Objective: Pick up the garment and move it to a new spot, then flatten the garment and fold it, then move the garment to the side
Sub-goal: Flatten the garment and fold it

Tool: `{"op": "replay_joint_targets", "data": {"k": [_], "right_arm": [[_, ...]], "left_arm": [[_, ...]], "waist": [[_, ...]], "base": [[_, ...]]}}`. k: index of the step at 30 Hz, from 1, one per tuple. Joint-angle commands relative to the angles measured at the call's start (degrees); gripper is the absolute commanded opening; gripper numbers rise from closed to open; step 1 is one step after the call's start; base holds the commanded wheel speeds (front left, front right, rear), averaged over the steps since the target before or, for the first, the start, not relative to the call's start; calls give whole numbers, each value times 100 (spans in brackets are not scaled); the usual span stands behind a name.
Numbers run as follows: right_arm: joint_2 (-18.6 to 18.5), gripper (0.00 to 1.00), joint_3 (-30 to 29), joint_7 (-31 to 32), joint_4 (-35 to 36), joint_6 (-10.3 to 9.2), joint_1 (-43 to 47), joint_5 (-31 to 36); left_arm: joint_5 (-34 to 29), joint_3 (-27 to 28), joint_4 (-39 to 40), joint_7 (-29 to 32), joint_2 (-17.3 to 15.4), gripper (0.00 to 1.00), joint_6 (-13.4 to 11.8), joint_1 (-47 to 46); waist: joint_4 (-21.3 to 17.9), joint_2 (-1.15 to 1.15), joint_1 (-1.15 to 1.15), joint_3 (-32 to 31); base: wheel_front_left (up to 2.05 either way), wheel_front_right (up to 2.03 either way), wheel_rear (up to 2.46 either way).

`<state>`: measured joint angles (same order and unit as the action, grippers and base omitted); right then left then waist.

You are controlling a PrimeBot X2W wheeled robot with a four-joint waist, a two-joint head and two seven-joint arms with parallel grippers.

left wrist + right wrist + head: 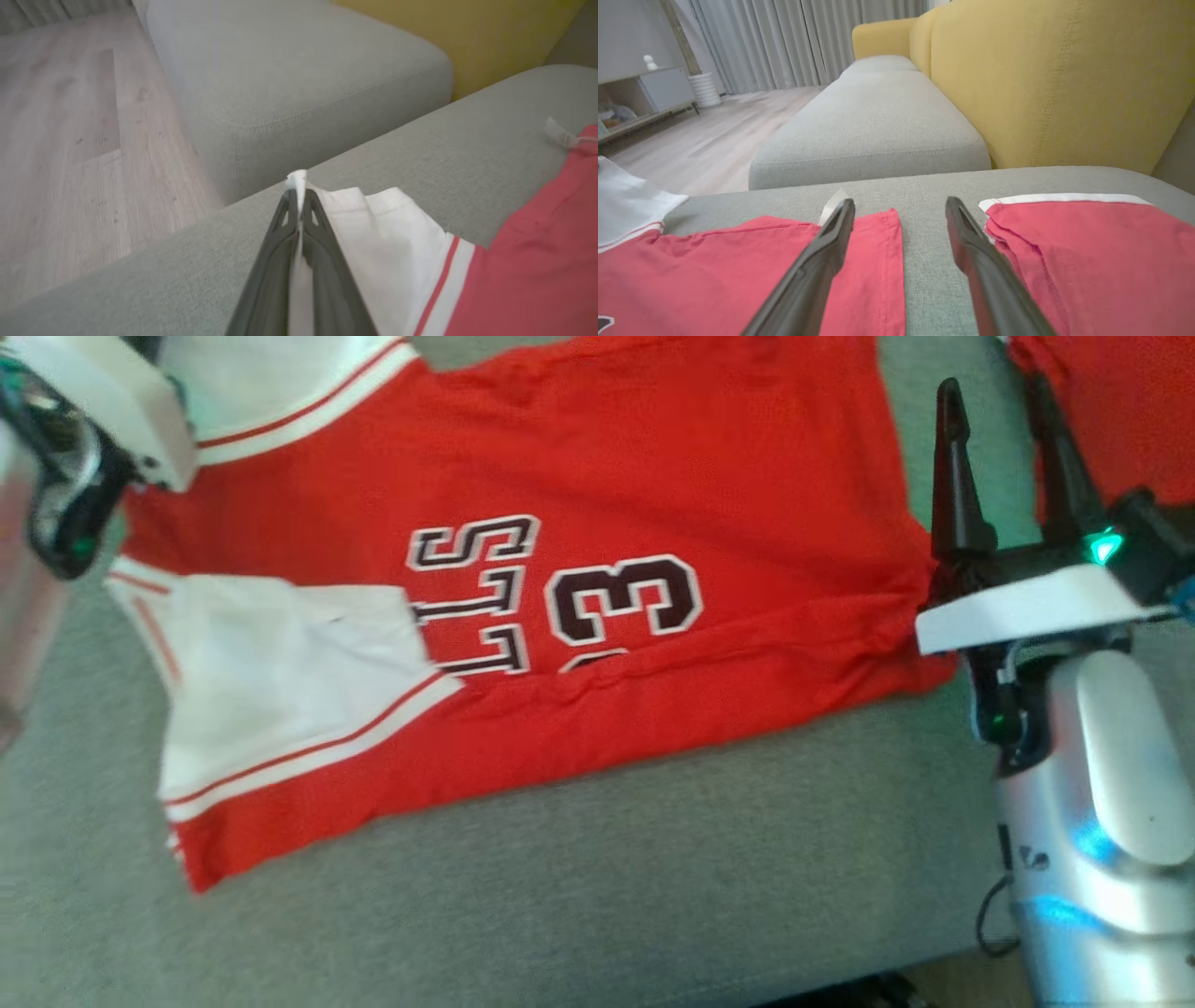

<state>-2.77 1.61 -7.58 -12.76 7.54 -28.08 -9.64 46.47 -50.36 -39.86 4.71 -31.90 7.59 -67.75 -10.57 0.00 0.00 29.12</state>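
Red jersey lies spread on grey sofa seat, number side up; left gripper pressed together, pinching the jersey's white sleeve edge; right gripper spread wide, untouching, at the jersey's hem, just beside second red garment.

The right end effector has two long, tapered black fingers on a black base with a teal light. Below it sits a flat white plate, then a silver forearm with a glossy white oval cover and a thin black cable. The left end effector has dark fingers with triangular cut-outs near the tips.
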Motion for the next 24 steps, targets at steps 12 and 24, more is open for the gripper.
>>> {"op": "replay_joint_targets", "data": {"k": [12,24], "right_arm": [[-638,100,-346,1943,-879,-5,-1106,645],[-911,100,-805,2783,-2910,-5,-2329,1413]], "left_arm": [[-267,-165,1009,-914,20,0,-77,372],[-394,-410,2276,-745,-28,0,-316,669]], "waist": [[1157,0,0,-446],[1606,0,0,-180]], "base": [[0,0,0],[0,0,0]]}}
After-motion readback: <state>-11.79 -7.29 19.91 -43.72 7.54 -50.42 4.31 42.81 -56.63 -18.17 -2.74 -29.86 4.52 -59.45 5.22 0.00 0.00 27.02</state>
